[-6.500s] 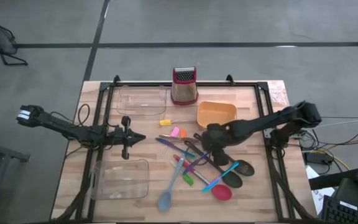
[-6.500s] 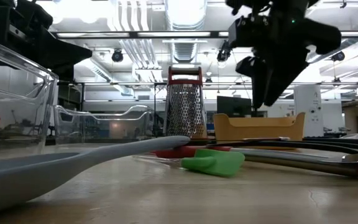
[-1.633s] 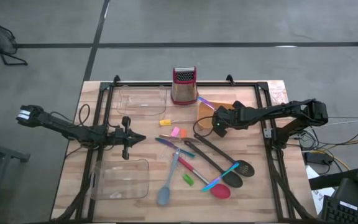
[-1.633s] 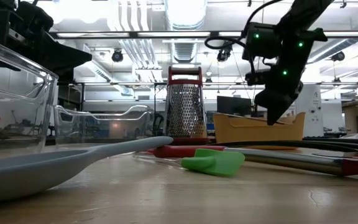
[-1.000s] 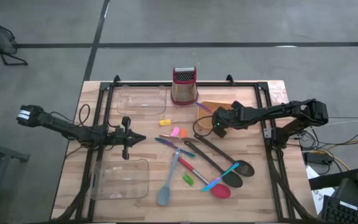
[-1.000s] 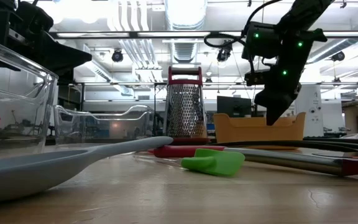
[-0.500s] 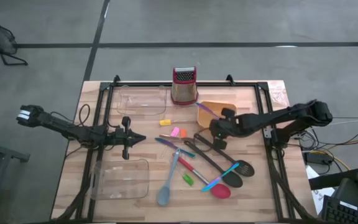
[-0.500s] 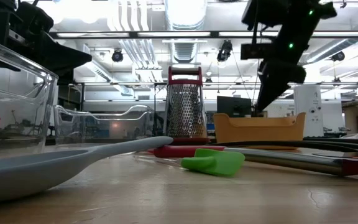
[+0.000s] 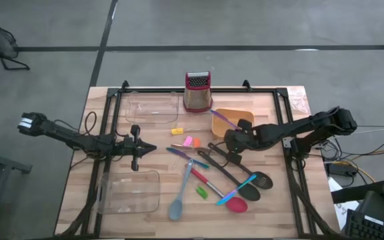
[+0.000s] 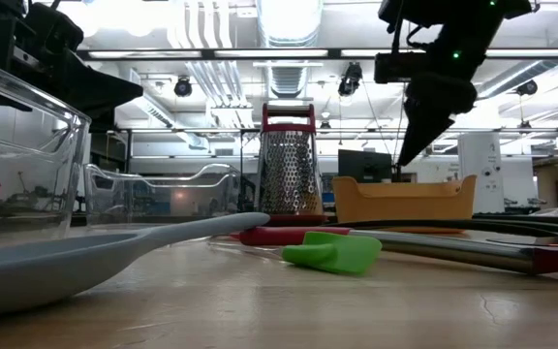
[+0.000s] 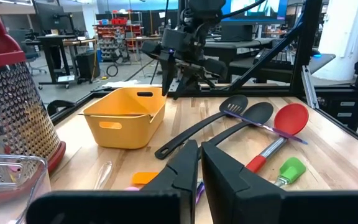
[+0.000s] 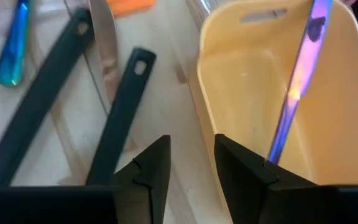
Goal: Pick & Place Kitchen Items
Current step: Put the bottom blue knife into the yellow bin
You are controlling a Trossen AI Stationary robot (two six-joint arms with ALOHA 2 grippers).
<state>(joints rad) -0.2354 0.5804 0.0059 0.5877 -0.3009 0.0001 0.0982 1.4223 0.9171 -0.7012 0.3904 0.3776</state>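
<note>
My right gripper (image 9: 229, 141) hangs open above the near left corner of the orange bowl (image 9: 241, 115) and holds nothing (image 12: 191, 163). A purple stick (image 12: 300, 74) lies slanting in the bowl, one end up over its rim (image 9: 213, 113). A black slotted spoon, a solid black spoon, a red-headed spoon (image 9: 237, 204), a grey-blue spatula (image 9: 179, 200), blue sticks (image 9: 179, 152) and small blocks (image 9: 189, 141) lie flat on the table. My left gripper (image 9: 151, 148) waits shut at the left (image 11: 199, 160), pointing level.
A red-topped box grater (image 9: 197, 92) stands at the far edge beside the bowl. One clear tray (image 9: 153, 107) sits at the far left, another (image 9: 131, 191) at the near left. The spoon handles' ends (image 12: 138, 62) lie just left of my right gripper.
My right gripper has let go of the purple stick, risen and drawn back from over the bowl toward the table's near edge. The stick stays slanting in the bowl. My left arm has kept still.
</note>
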